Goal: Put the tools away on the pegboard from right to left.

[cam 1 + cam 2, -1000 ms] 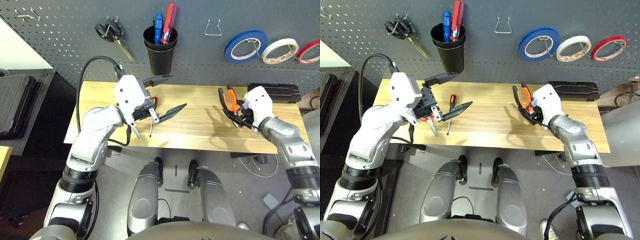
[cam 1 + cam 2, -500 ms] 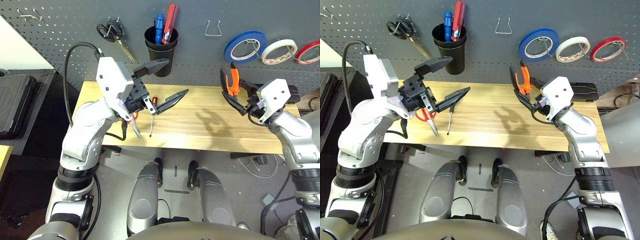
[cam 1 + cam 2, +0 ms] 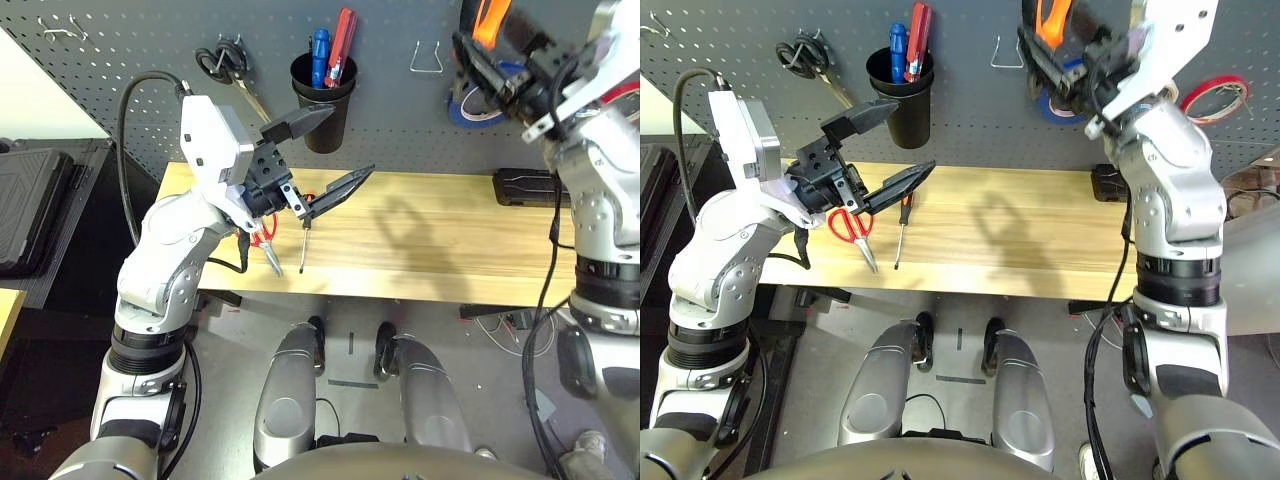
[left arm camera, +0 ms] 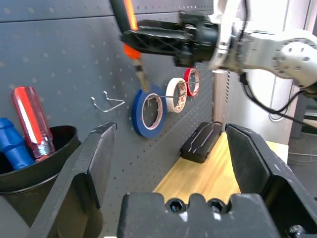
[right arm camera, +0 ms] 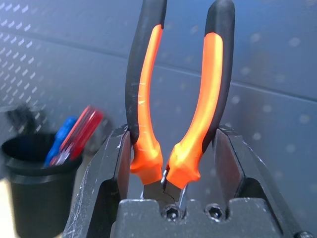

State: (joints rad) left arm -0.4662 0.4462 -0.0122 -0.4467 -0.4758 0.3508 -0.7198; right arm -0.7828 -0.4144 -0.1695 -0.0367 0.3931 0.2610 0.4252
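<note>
My right gripper [image 3: 1060, 55] is raised in front of the pegboard [image 3: 120, 60], shut on the orange-and-black-handled pliers [image 5: 146, 99]. Their handles point up, just right of an empty wire hook [image 3: 1008, 52]. The pliers [image 4: 130, 20] hang nose down above the blue tape. A white tape roll [image 4: 174, 94] hangs on the board between the blue and red rolls. On the table's left lie the red-handled scissors [image 3: 848, 225] and the slim screwdriver [image 3: 900, 225]. My left gripper [image 3: 915, 135] hovers open high above them, holding nothing.
A black cup [image 3: 322, 100] on the board holds a blue and a red tool. Black-handled scissors [image 3: 225, 65] hang to its left. Blue tape [image 4: 148, 110] and red tape [image 3: 1215, 95] hang at the right. A black case [image 3: 530, 187] lies at the wooden table's [image 3: 420, 250] back right.
My right arm has lifted the pliers off the table up to the pegboard beside the wire hook. My left arm has risen a little, still open.
</note>
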